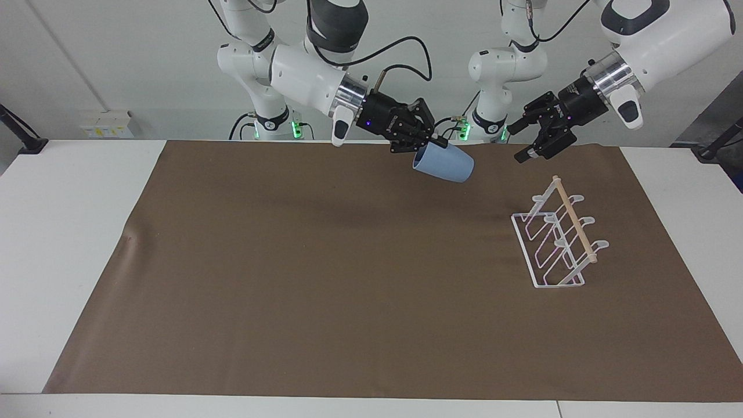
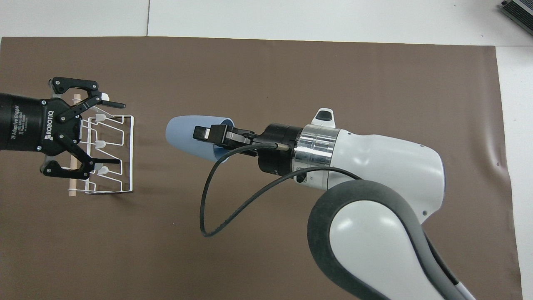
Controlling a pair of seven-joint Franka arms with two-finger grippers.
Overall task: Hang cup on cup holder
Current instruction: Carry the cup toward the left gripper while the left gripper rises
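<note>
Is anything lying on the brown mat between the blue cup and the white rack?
No, just bare mat between cup and rack, clearest in the overhead view.

One cup (image 1: 444, 164), one cup holder (image 1: 556, 239), one brown mat (image 1: 325, 278), two claws: left claw (image 1: 538, 139), right claw (image 1: 426, 145).
</note>
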